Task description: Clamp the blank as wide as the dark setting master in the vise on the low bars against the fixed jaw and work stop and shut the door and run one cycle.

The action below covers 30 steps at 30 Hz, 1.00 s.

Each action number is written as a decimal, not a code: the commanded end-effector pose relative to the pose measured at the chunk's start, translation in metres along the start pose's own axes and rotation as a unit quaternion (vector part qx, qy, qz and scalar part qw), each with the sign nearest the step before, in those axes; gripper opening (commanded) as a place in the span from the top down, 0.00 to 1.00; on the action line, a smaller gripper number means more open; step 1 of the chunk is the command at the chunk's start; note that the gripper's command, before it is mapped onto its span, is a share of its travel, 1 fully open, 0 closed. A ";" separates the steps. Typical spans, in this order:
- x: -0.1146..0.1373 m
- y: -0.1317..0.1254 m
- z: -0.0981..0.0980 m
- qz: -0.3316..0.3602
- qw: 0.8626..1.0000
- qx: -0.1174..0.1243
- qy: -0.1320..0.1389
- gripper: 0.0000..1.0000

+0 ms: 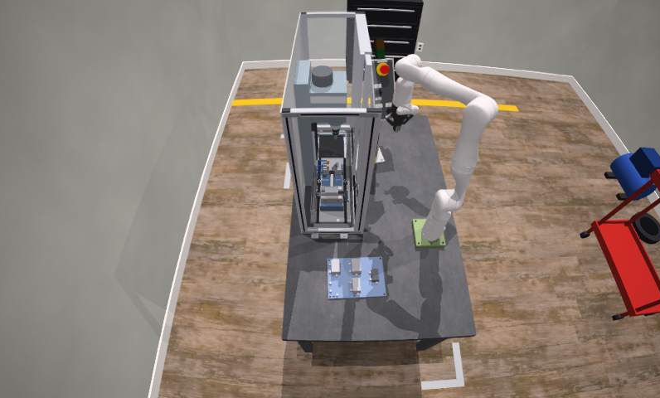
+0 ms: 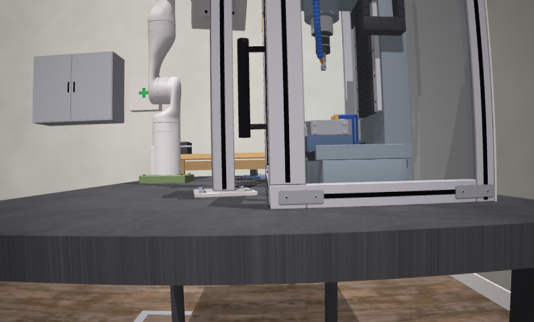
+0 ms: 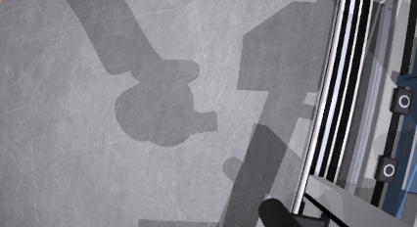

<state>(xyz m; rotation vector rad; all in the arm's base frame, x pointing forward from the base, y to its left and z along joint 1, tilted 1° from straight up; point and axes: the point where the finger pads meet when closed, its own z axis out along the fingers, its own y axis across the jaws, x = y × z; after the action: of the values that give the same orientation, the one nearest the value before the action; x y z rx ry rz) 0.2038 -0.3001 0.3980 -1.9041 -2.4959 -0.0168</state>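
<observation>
Currently, the Robotiq gripper (image 1: 397,128) is clenched on nothing, positioned beside the control column (image 1: 384,91). Three metal blanks (image 1: 335,266) and the dark setting master (image 1: 374,275) stand on the blue plate (image 1: 343,290), outside the guard (image 1: 331,230) (image 2: 386,184).

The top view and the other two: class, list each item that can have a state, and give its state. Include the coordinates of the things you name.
Gripper (image 1: 396,128): fingers together, holding nothing.
Dark setting master (image 1: 374,274): upright on the plate.
Three pale blanks: on the plate (image 1: 341,292), none in the gripper.
Spindle tool (image 2: 323,64): raised above the vise (image 2: 329,127).
Amber lamp (image 1: 379,45): looks unlit.
VISE AIR knob: cannot tell.
</observation>
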 end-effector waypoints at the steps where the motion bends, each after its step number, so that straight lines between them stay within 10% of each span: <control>1: 0.000 0.000 0.000 0.000 1.000 0.000 -0.001 0.90; 6: 0.000 0.000 0.000 -0.115 0.993 0.000 -0.001 0.90; 30: 0.000 0.000 0.000 -0.172 0.985 0.000 -0.001 0.90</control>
<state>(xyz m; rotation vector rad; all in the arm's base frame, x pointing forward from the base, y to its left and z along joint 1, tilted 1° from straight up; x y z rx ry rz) 0.2038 -0.3002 0.3980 -1.4488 -2.7870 -0.0172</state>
